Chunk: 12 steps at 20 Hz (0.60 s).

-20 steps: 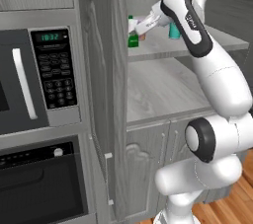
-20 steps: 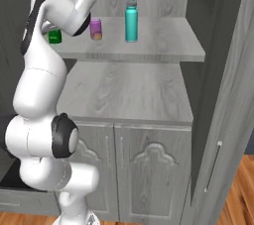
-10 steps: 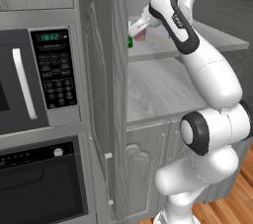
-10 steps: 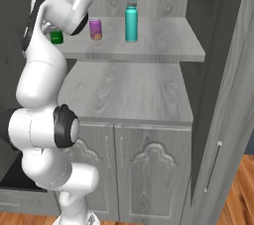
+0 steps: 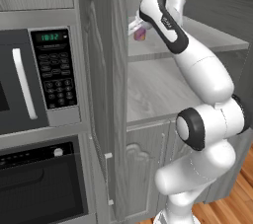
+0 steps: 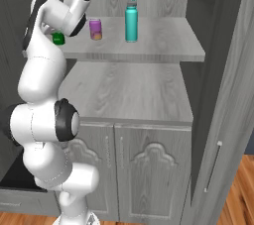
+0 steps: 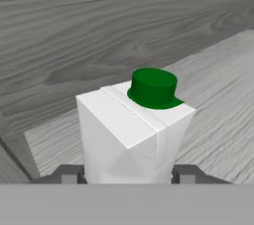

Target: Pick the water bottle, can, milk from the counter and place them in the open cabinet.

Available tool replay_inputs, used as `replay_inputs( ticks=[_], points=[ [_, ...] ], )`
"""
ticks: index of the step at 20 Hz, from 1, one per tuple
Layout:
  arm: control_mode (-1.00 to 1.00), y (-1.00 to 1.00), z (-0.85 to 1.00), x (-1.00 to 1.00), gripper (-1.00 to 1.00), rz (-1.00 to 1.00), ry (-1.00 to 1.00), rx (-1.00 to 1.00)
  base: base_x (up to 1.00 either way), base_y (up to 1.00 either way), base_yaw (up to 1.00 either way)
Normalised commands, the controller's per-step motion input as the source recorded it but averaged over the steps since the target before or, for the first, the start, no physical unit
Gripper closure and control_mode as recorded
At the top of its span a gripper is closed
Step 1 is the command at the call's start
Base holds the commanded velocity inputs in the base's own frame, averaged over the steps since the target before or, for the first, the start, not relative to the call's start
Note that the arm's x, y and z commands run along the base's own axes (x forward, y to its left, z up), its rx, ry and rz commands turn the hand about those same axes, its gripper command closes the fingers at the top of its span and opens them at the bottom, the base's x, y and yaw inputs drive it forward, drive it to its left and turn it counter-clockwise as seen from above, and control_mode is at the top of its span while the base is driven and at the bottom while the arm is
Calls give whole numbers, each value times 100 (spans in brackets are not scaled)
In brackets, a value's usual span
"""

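Note:
The milk (image 7: 134, 130), a white carton with a green cap, stands upright between my fingertips (image 7: 186, 174), and my gripper (image 7: 128, 174) is shut on it. It sits at the left end of the open cabinet's shelf (image 6: 163, 50), close to the side wall, as a green patch (image 6: 58, 39) beside my hand. Whether it touches the shelf I cannot tell. On the same shelf stand the purple can (image 6: 95, 29) and, to its right, the teal water bottle (image 6: 131, 20). From the left, the can (image 5: 140, 34) peeks out beside my hand. The counter is out of view.
The cabinet's open slab door (image 5: 99, 94) stands edge-on just left of my hand. A lower grey shelf (image 6: 129, 90) lies above arched-panel doors (image 6: 149, 169). A microwave (image 5: 34, 75) and oven (image 5: 39, 178) are to the left.
My hand has swung left and deeper into the cabinet with the milk, which has slipped behind the door's edge in the left base view. Can and bottle have not moved.

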Motion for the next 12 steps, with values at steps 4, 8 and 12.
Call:
replay_inputs(
  ticks=[4, 8, 12],
  points=[
    [-100, 11, -20, 22, 100, -5, 0, -1, 0, 0, 0],
    [-100, 8, -21, 24, 100, -6, -1, 0, 0, 0, 0],
    [-100, 5, -22, 20, 100, -5, -2, 0, 0, 0, 0]
  ],
)
